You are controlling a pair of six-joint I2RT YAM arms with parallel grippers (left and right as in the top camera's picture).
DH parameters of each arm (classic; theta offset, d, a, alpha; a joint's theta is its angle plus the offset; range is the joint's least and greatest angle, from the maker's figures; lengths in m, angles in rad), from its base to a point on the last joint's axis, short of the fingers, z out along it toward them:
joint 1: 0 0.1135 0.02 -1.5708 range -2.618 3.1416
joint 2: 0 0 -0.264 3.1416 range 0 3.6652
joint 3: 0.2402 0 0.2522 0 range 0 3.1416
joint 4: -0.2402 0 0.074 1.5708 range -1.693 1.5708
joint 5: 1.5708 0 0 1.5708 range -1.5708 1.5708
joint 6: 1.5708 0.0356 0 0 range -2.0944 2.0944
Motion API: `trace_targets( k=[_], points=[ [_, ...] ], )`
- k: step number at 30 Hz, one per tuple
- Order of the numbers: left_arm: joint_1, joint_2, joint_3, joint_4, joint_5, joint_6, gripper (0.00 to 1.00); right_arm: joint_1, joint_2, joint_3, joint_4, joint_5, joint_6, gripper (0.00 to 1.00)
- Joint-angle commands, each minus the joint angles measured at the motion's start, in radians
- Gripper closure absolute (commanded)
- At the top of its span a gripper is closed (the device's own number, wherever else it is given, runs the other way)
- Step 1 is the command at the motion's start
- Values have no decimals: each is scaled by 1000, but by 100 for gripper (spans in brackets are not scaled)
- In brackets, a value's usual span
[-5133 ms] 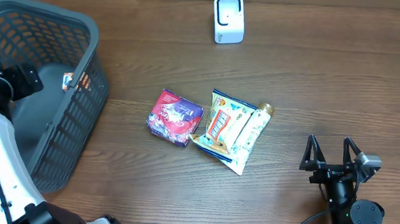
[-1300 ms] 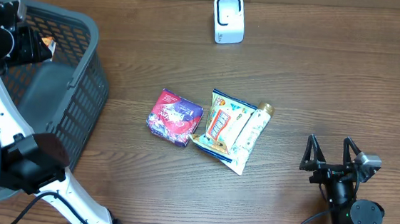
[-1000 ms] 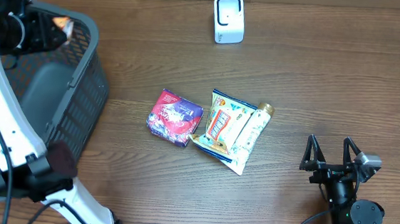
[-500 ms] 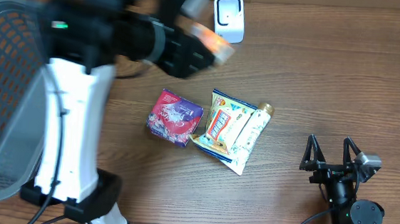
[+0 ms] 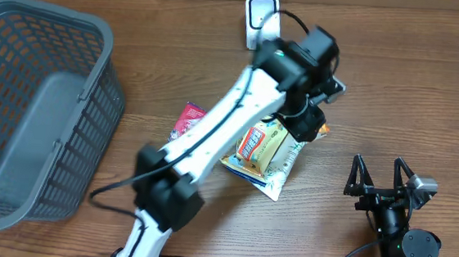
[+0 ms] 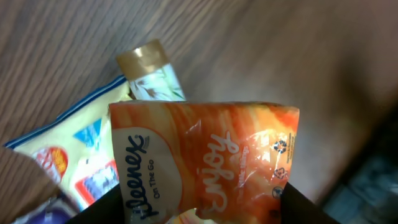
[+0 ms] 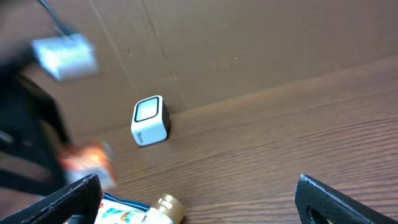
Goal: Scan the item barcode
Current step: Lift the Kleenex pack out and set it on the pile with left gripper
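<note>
The left tool (image 6: 199,200) is clamped on an orange tissue pack (image 6: 205,149). In the left wrist view its dark fingers (image 6: 301,205) grip the pack's lower edge from both sides, and the printed face is turned to the camera.

Seen from overhead, the pack hangs over the middle of the bench (image 5: 430,87), a little toward the right edge. It is above the capped end of a bottle (image 6: 146,68) that lies against a snack bag (image 5: 254,147).

The scanner (image 5: 259,16) stands at the far edge of the bench, beyond the left arm's wrist and apart from the pack. In the right wrist view the pack is a blurred orange patch below and to the left of the scanner.

A purple packet (image 5: 188,115) lies just left of the snack bag, partly under the arm. The basket (image 5: 107,102) fills the left end of the bench, well apart from the pack.

The right tool (image 5: 377,161) sits near the near right corner with its fingers spread wide and nothing between them. Bare wood lies between the pack and the right edge, and along the far edge to the right of the scanner.
</note>
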Motion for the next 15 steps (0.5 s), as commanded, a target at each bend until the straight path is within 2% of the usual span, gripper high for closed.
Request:
trace_targets(
  k=[1,4,5,7,9,15],
  points=[
    [3,71,-45,47,-56,26,46,3,-10,-10,5,10,3,0],
    [1,132,-56,64,-6,28,43,3,-10,-10,5,10,3,0],
    [1,147,-56,65,1,27,37,3,-10,-10,5,10,3,0],
    [1,169,-56,64,11,27,24,3,-10,-10,5,10,3,0],
    [1,171,-55,60,18,27,0,3,-10,-10,5,10,3,0],
    [0,102,62,-23,20,27,0,3,-10,-10,5,10,3,0]
  ],
)
